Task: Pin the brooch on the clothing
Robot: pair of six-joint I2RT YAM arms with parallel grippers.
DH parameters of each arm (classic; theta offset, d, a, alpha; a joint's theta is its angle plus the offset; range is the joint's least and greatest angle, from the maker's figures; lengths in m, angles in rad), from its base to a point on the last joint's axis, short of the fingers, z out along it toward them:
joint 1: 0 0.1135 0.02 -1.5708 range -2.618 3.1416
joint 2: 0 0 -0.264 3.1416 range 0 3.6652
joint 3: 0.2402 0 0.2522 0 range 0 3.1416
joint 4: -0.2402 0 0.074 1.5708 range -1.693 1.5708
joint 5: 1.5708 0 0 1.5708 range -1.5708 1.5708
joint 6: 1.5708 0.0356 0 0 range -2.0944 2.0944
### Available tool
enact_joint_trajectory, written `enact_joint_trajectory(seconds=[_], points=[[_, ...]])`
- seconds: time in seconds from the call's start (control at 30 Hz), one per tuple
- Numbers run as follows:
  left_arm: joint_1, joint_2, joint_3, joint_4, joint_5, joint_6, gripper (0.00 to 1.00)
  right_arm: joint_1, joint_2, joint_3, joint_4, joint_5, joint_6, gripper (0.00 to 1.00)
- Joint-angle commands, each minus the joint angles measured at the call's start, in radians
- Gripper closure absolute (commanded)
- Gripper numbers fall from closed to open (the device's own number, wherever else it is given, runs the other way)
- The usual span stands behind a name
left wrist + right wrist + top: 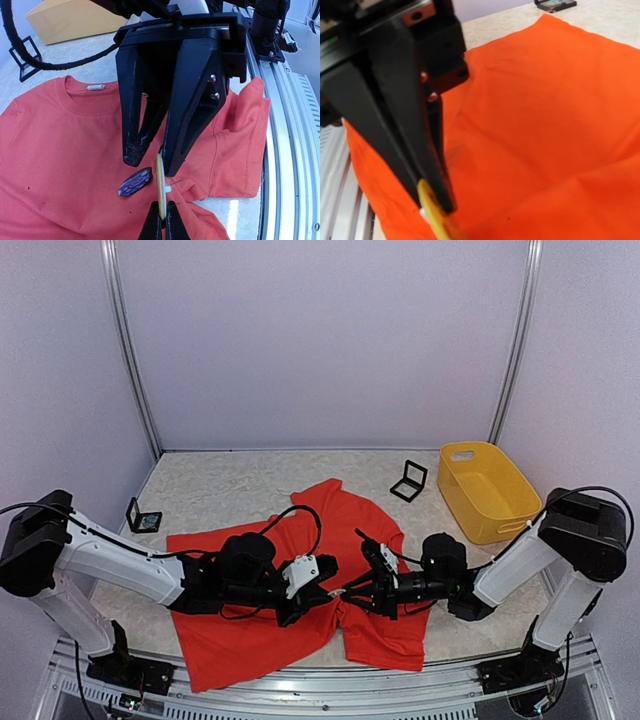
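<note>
A soft red-orange T-shirt lies spread and wrinkled on the pale speckled worktop, its ribbed round collar showing in the left wrist view. On the cloth rests a glossy purple oval brooch with a patterned face, touched by neither arm. Just at its 3 o'clock, the left gripper has its slim black fingers pressed onto a thin yellow disc, seen edge-on with a small white bit on it. The right gripper faces it, its 2 tapering matte-black fingers spread, their tips just above the brooch and the disc. In the top view a smooth yellow plastic basket stands at the shirt's 2 o'clock, with 1 small black open box at 1 o'clock and another at 10 o'clock.
</note>
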Motion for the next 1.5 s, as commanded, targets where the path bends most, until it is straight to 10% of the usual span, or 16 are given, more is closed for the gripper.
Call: enact_joint_trajectory(seconds=[0.0, 0.3, 0.57, 1.03, 1.47], points=[[-0.027, -0.019, -0.012, -0.031, -0.039, 0.016, 1.00, -0.026, -0.083, -0.015, -0.006, 0.019, -0.033, 0.73], [-0.204, 0.084, 0.116, -0.273, -0.487, 0.239, 1.00, -0.028, -0.368, -0.069, -0.318, 0.301, -0.085, 0.70], [-0.106, 0.055, 0.063, -0.160, -0.247, 0.075, 1.00, -0.029, -0.407, -0.135, -0.324, 0.146, -0.200, 0.56], [-0.014, -0.038, -0.006, -0.065, 0.019, 0.054, 1.00, -0.015, -0.024, 0.029, -0.108, -0.169, -0.326, 0.39], [0.007, -0.019, 0.007, -0.062, 0.050, 0.054, 1.00, 0.024, 0.106, 0.086, -0.010, -0.157, -0.255, 0.51]])
